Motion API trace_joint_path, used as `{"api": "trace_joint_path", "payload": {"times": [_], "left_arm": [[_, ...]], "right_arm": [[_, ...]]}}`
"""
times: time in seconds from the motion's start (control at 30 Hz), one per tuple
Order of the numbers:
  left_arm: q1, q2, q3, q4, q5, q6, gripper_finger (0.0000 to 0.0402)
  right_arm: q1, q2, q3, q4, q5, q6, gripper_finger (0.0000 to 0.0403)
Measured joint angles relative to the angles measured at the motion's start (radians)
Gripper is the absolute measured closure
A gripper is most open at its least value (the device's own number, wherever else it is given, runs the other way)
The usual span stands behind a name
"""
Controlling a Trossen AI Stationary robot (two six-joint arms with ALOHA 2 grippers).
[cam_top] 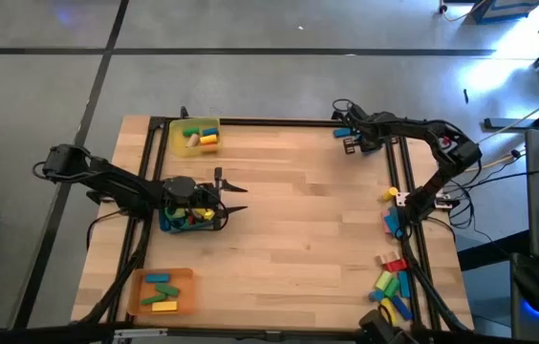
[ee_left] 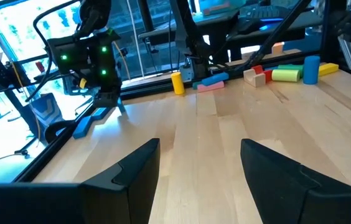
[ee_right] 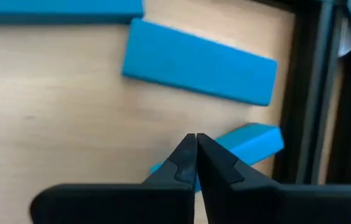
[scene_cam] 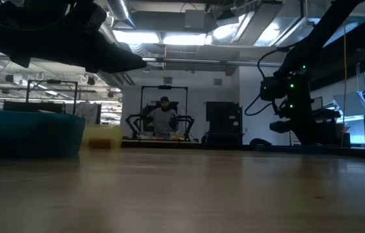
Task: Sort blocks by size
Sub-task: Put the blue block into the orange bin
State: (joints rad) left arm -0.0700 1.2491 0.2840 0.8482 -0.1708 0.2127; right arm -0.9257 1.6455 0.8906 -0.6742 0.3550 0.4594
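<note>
1. Biggest worry first: the right gripper (ee_right: 195, 138) is down near the table's (cam_top: 298, 220) far right corner with its fingers pinched tip to tip, and nothing shows between them. My read is that this is an empty close. If the arm lifts now, it probably carries nothing across to the trays.
2. Next risk: the closed tips sit right against the small blue block (ee_right: 253, 138). A sideways drag could shove it into the black rail (ee_right: 300, 93) at the table edge, or wedge it there.
3. Smaller risk: the long blue block (ee_right: 200, 67) lies just beyond. A second try with wide jaws could knock it askew.
4. Places now. The main pile of blocks (cam_top: 394, 287) waits at about five o'clock from the right gripper in the high view, near but apart.
5. The two blue blocks lie directly under the right gripper, the small one touching or just beside its tips.
6. The left gripper (ee_left: 200, 149) hangs over the blue tray (cam_top: 166, 227) at the table's nine o'clock side, fingers apart and empty.
</note>
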Motion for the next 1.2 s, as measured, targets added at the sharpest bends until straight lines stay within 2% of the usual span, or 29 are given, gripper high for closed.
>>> {"api": "trace_joint_path", "payload": {"times": [0.2, 0.33, 0.53, 0.77, 1.2], "left_arm": [[0.0, 0.0, 0.0, 0.0, 0.0, 0.0, 0.0194], [0.0, 0.0, 0.0, 0.0, 0.0, 0.0, 0.0194], [0.0, 0.0, 0.0, 0.0, 0.0, 0.0, 0.0194], [0.0, 0.0, 0.0, 0.0, 0.0, -0.004, 0.0194], [0.0, 0.0, 0.0, 0.0, 0.0, -0.002, 0.0194]], "right_arm": [[0.063, -0.001, 0.0, -0.008, -0.103, 0.005, 0.0396], [0.1, -0.036, 0.0, -0.024, -0.067, 0.006, 0.0395], [0.071, -0.076, 0.001, -0.122, 0.072, 0.032, 0.039], [0.015, -0.04, -0.002, -0.112, 0.071, 0.031, 0.0389], [0.04, -0.039, -0.001, -0.12, -0.009, -0.016, 0.0389]]}}
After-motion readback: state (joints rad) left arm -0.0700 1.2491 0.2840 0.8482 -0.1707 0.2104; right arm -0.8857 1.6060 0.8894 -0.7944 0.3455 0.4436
